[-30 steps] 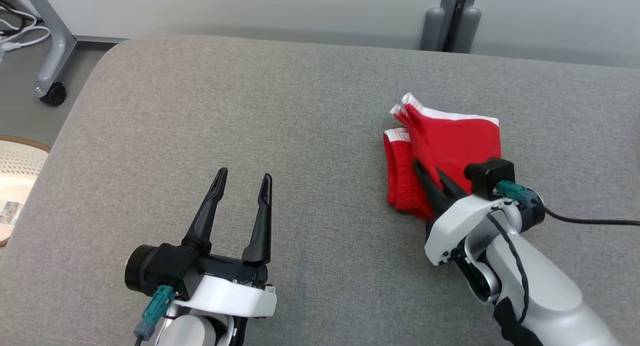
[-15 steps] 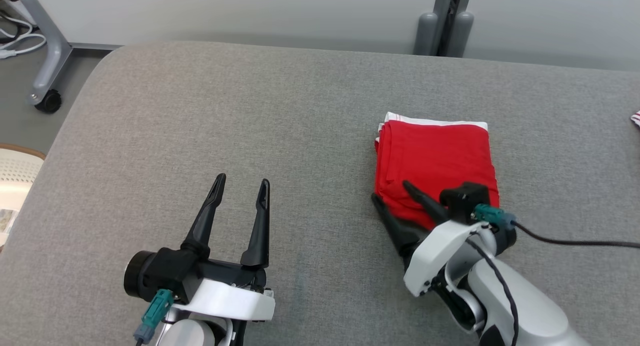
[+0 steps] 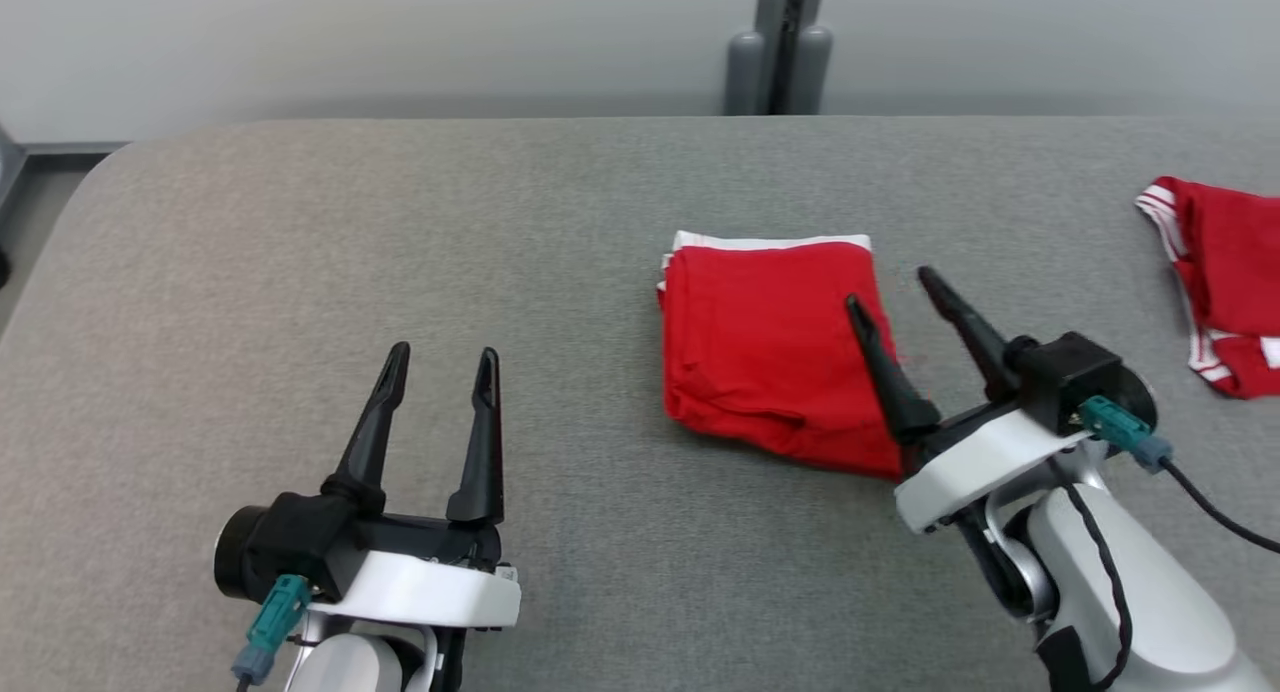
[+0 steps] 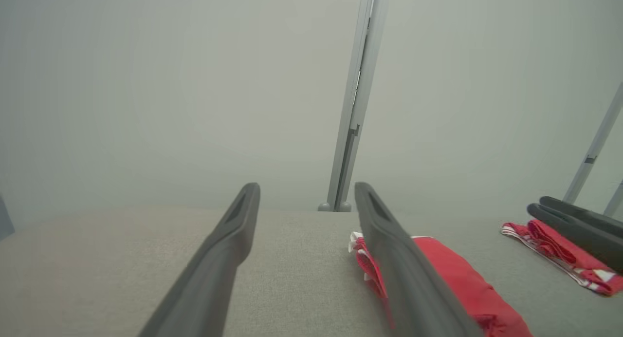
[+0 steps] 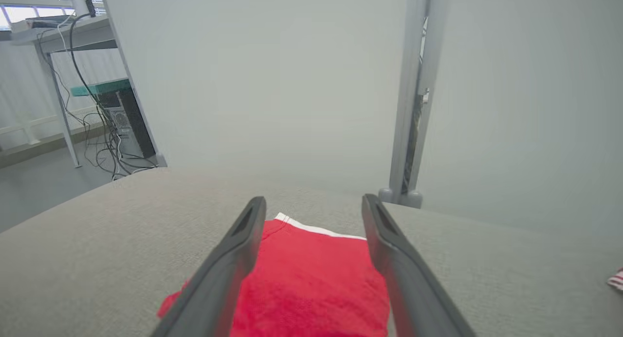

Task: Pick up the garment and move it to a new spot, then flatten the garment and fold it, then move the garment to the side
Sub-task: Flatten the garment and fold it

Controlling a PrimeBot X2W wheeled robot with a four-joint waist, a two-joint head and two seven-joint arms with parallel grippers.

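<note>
Because the red garment [image 3: 770, 352] lies as a squared-off, layered stack with its white band turned toward 12 o'clock, the folding looks done. What seems to remain is the last step, getting the bundle to the side. It rests flat on the grey cloth-covered table [image 3: 400, 222], a little toward 3 o'clock from the table's middle in the head view. The upright post [image 3: 778, 42] stands close by, beyond the 12 o'clock edge.

The right fingers [image 3: 884, 372] are spread wide and grip nothing. They come in from the garment's 4 o'clock corner and point toward 11 o'clock. One finger is over the stack's 3 o'clock edge and the other over bare table just beside it. The right wrist view shows red cloth between and below them, but I cannot tell whether a tip brushes the fabric. That spread stance would suit either leaving the stack undisturbed or straddling its edge for a fresh pinch.

The left fingers [image 3: 372, 422] are likewise apart and empty. They sit toward 7 o'clock on the table, well apart from the garment, probably so as not to snag the folds.

A second red garment [image 3: 1220, 272] with white stripes lies folded at the 3 o'clock edge, so a move that way would need to stop short of it.
</note>
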